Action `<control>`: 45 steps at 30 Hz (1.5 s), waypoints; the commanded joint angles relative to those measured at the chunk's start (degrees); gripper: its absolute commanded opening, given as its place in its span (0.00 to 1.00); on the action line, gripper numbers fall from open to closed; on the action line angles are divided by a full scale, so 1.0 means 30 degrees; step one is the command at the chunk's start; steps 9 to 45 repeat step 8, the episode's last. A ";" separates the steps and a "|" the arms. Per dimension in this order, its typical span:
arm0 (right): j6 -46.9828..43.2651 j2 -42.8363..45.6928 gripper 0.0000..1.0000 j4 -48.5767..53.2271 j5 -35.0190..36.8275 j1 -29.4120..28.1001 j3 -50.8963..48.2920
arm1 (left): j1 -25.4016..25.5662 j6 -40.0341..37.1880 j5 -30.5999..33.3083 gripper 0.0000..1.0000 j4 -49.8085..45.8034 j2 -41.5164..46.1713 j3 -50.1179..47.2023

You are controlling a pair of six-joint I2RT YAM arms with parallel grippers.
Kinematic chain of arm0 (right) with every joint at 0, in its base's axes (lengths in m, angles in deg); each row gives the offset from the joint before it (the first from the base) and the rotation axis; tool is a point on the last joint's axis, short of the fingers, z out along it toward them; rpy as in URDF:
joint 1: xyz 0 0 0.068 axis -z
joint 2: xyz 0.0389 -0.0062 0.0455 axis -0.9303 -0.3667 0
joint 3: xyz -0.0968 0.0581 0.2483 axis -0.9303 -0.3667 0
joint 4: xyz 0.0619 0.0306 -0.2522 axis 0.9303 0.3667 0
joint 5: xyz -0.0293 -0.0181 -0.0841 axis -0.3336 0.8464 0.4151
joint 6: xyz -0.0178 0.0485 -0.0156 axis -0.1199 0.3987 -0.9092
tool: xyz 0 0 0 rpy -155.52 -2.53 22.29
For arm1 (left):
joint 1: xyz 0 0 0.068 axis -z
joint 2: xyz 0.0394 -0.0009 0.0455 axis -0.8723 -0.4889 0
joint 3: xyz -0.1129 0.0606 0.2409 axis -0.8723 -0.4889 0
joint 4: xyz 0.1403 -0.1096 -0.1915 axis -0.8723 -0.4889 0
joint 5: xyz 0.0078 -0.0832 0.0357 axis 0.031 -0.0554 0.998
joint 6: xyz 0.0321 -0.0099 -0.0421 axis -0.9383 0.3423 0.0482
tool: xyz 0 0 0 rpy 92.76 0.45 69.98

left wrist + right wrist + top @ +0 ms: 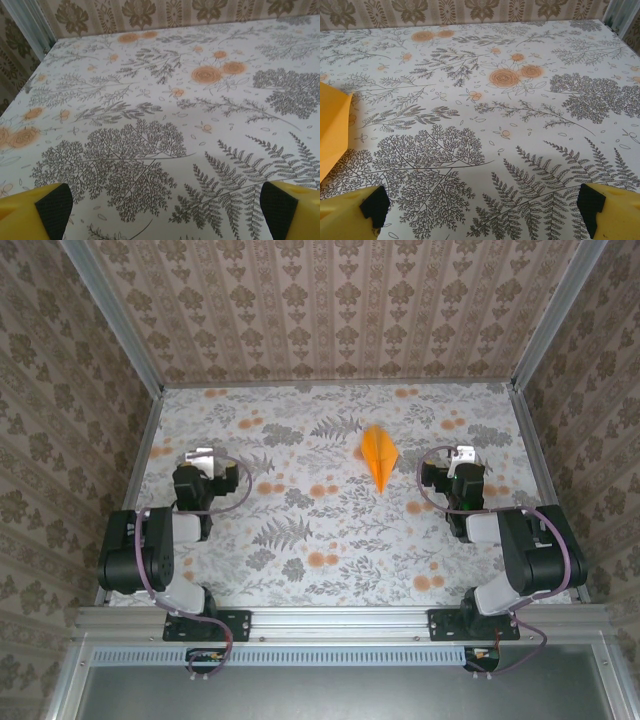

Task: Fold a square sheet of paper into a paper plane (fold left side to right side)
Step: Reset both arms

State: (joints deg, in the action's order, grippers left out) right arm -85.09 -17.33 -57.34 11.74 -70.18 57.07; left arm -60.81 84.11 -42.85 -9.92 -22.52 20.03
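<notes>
A bright-orange paper plane [378, 458] lies flat on the flower-patterned tabletop [300, 540], folded into a narrow dart with a centre crease, its sharp tip pointing toward the arms' bases. It sits between the two hands, nearer the right one, and its orange edge shows at the left of the right wrist view. The left hand [203, 455] and right hand [462, 453] both gape wide and hold nothing.

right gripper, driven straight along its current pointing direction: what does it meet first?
Likely the floral-patterned table top: the open right gripper looks angled down at bare surface. The folded orange paper plane lies left of that line. Beyond, the patterned back wall; depth is unclear.
</notes>
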 commanded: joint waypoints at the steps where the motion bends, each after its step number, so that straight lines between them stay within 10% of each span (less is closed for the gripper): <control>1: -0.0086 -0.0039 1.00 -0.0740 -0.0384 0.0037 0.0175 | 0.0129 0.0013 0.0357 1.00 -0.0356 0.0133 0.0227; 45: -0.0108 -0.0039 1.00 -0.0711 -0.0411 0.0037 0.0197 | 0.0137 0.0013 0.0351 1.00 -0.0356 0.0141 0.0212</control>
